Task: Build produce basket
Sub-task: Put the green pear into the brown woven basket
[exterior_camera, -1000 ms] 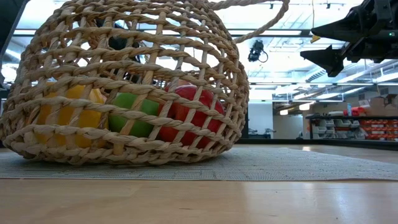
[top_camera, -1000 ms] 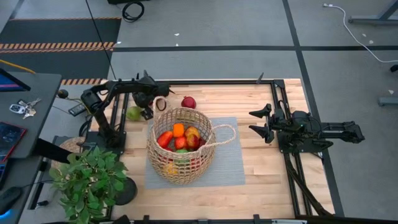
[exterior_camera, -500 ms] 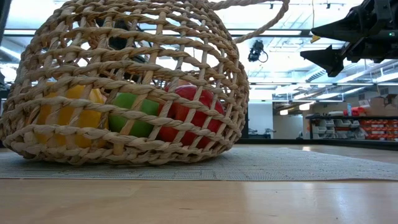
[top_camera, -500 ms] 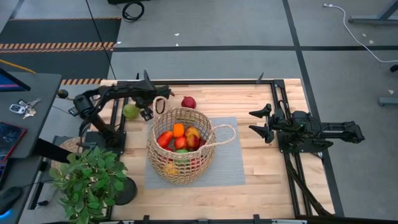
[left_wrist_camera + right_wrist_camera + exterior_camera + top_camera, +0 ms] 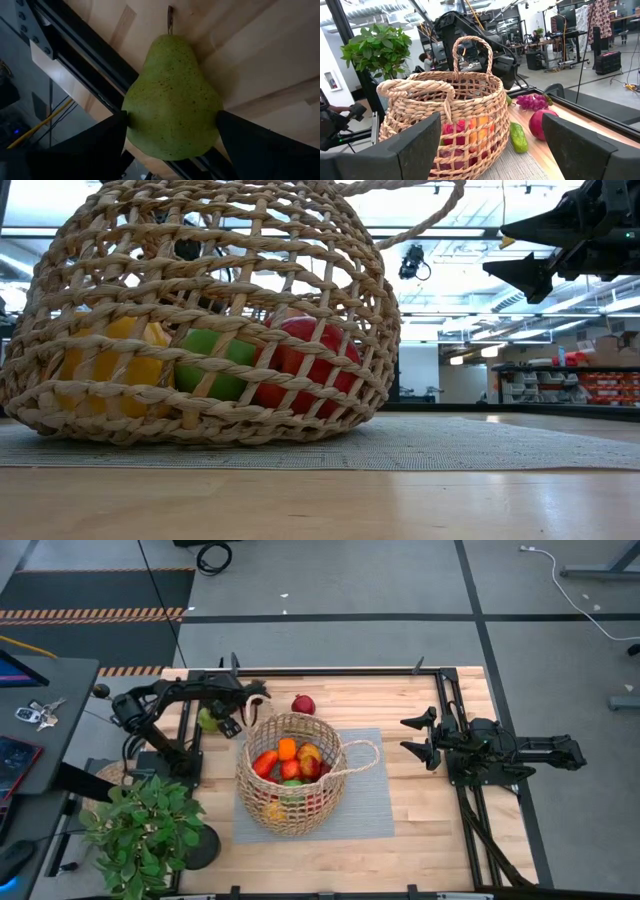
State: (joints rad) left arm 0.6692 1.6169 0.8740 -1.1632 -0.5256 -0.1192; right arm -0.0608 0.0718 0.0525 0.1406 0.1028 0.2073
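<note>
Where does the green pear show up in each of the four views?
High view: the green pear sits between the left gripper's fingers, left of the basket.
Low view: not visible.
Left wrist view: centre frame, between the fingers.
Right wrist view: a sliver just right of the basket's rim, beside the grapes.
Shared landmark: the basket.

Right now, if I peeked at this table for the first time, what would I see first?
A big woven basket full of colourful toy fruit sits mid-table on a grey mat. At the table's far-left edge, the left hand is open around a green pear. A red apple lies just beyond the basket.
</note>
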